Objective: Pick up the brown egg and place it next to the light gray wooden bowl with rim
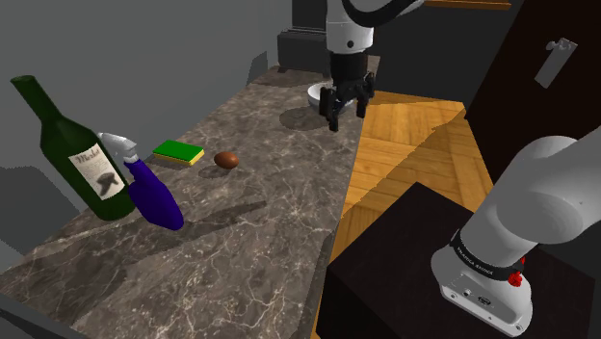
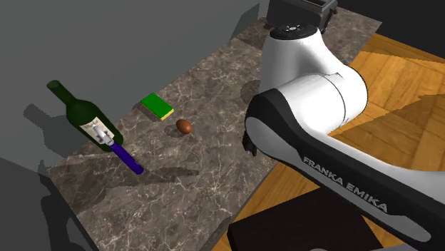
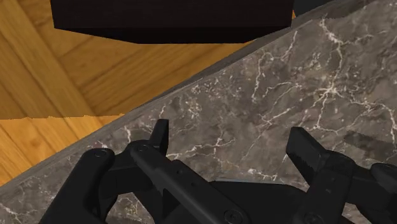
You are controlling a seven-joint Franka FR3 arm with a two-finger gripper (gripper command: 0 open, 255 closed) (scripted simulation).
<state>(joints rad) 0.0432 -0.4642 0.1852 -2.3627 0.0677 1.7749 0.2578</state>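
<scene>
Shoulder view: the brown egg [image 1: 226,160] lies on a dark marble counter [image 1: 250,241], about midway along it and near the wall side. Just beside it, on this view's left, sits a green sponge [image 1: 178,152] with a yellow underside; the two are close but apart. Further left stands a green wine bottle [image 1: 82,154] with a pale label, and a blue spray bottle [image 1: 154,197] rests right against its lower part. The pale bowl [image 1: 316,93] sits at the far end of the counter, well apart from the egg.

The gripper [image 1: 347,116] hangs above the counter's far end, in front of the bowl in this view and near the counter's edge over the wooden floor [image 1: 405,144]. It carries nothing. The black stand [image 1: 405,250] fills the lower right.

In the second exterior view the white arm [image 2: 314,93] looms in the foreground, with the egg, sponge and bottles grouped on the counter behind it.

In the wrist view the fingers [image 3: 305,149] stand wide apart with only marble between them; the counter edge, the floor and the stand lie beyond.
</scene>
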